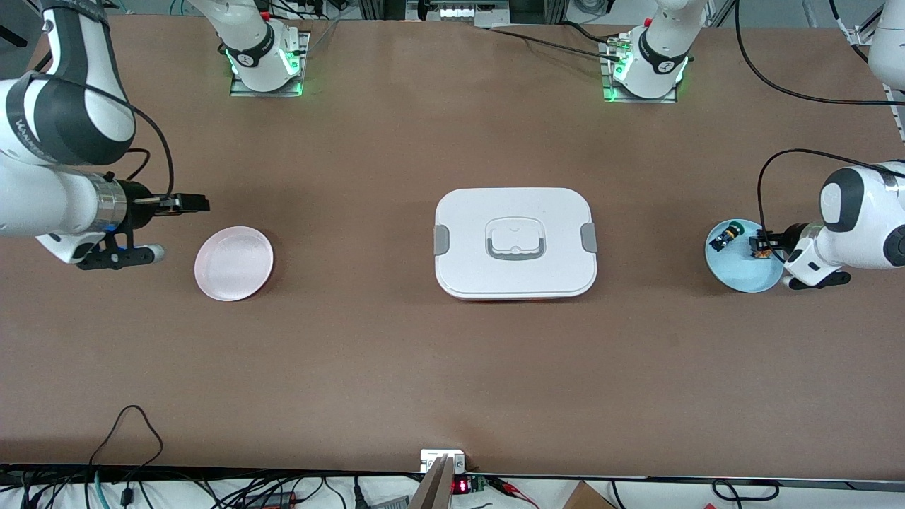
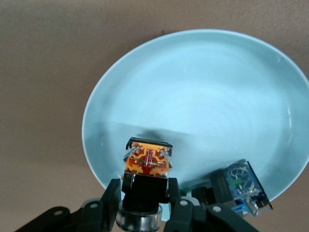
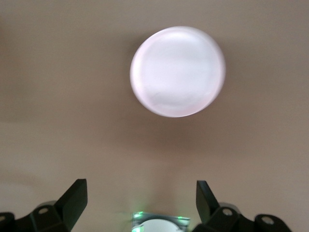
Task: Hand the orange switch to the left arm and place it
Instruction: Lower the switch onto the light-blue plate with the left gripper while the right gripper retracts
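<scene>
Left gripper (image 2: 145, 200) pinches the orange switch (image 2: 147, 162) over the blue plate (image 2: 203, 101) — a grip the front view shows; right gripper (image 3: 141, 195) moves, gaping, beside the pink plate (image 3: 177, 71).

Left gripper (image 2: 145, 195) reaches low with jaws closed; right gripper (image 3: 140, 198) moves aloft, jaws spread.

This looks like a robotics lab, not a home or shop. Two white arms are bolted to metal base plates (image 1: 267, 79) lit with green lights on a wide brown tabletop (image 1: 396, 353). Loose black cables (image 1: 785, 88) trail across it and bundle along the edge nearest the front camera, beside what may be a small electronics board (image 1: 463, 485) with a red display.
</scene>
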You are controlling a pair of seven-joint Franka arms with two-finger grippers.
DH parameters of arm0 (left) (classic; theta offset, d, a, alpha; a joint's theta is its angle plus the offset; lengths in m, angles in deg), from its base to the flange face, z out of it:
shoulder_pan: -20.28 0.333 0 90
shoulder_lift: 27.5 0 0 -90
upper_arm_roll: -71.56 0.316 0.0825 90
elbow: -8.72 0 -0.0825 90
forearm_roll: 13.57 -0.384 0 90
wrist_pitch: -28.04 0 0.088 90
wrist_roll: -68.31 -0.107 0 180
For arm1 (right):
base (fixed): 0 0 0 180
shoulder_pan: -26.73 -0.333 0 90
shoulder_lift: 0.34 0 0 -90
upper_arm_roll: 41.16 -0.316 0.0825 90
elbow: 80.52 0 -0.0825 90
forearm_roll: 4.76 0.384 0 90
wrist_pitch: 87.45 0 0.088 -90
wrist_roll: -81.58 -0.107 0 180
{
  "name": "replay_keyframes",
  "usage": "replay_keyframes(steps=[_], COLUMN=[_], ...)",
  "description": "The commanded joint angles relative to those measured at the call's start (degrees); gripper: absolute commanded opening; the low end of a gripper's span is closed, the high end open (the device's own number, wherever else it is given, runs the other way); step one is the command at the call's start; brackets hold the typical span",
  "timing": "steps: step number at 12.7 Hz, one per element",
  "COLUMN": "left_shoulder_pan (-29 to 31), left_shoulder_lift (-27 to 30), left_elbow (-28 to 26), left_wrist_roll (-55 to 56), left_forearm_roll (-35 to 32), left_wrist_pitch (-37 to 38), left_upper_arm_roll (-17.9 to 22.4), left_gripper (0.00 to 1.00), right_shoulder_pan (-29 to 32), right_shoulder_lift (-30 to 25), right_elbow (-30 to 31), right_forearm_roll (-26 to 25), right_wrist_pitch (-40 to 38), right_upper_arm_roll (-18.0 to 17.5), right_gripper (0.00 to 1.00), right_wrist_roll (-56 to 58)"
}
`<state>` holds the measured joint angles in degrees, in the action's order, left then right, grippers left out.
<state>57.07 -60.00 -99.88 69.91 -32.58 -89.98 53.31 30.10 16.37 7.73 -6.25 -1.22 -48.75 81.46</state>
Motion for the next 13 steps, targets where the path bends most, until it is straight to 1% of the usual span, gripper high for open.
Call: replay_keyframes(steps=[1, 2, 3, 4, 6, 8, 9, 10, 11, 12, 13], left_shoulder_pan=[0.74, 0.74, 0.74, 0.74, 0.74, 0.74, 0.74, 0.83, 0.83, 0.83, 0.83], left_shoulder_lift=[-1.52, -1.61, -1.61, -1.61, -1.70, -1.70, -2.22, -2.74, -3.01, -2.93, -2.84], left_elbow=[1.19, 1.28, 1.45, 1.46, 1.46, 1.63, 1.63, 1.63, 1.63, 1.63, 1.81], left_wrist_roll=[-0.19, -0.20, -0.11, -0.19, -0.28, -1.07, -1.42, -2.03, -2.91, -3.88, -3.89], left_forearm_roll=[-1.37, -1.37, -1.29, -1.29, -1.29, -1.11, -1.11, -1.20, -1.20, -1.11, -1.02], left_wrist_pitch=[-0.63, -0.72, -1.15, -2.37, -4.14, -4.84, -5.72, -6.42, -6.69, -6.69, -6.69], left_upper_arm_roll=[-0.82, -0.82, -0.82, -0.82, -0.82, -0.91, -0.82, -0.82, -0.82, -0.82, -0.82], left_gripper=[0.03, 0.05, 0.06, 0.06, 0.06, 0.06, 0.07, 0.15, 0.32, 0.64, 0.93], right_shoulder_pan=[-0.03, 0.84, 1.37, 1.38, 1.11, -1.25, -1.61, -1.53, -1.61, -1.70, -1.70], right_shoulder_lift=[-1.32, -1.24, -1.15, -1.23, -2.98, -3.69, -3.87, -4.31, -4.83, -6.93, -10.17], right_elbow=[-6.05, -9.04, -10.37, -10.73, -10.30, -10.30, -9.95, -9.86, -9.60, -6.90, -2.08], right_forearm_roll=[-5.36, -5.37, -5.28, -4.76, -4.31, -1.95, -1.68, -1.76, -1.85, -1.76, -1.76], right_wrist_pitch=[-0.89, -0.28, 0.42, 1.65, 2.09, 1.75, 1.49, 1.22, 1.05, 1.39, 2.87], right_upper_arm_roll=[-0.06, 0.55, 2.12, 3.27, 3.72, 8.09, 9.86, 9.87, 9.70, 9.61, 9.61], right_gripper=[1.00, 1.00, 1.00, 1.00, 1.00, 1.00, 1.00, 1.00, 1.00, 1.00, 1.00], right_wrist_roll=[-0.51, -0.33, -0.76, -0.85, -2.08, -2.08, -0.95, -0.33, -0.06, -0.24, -0.93])
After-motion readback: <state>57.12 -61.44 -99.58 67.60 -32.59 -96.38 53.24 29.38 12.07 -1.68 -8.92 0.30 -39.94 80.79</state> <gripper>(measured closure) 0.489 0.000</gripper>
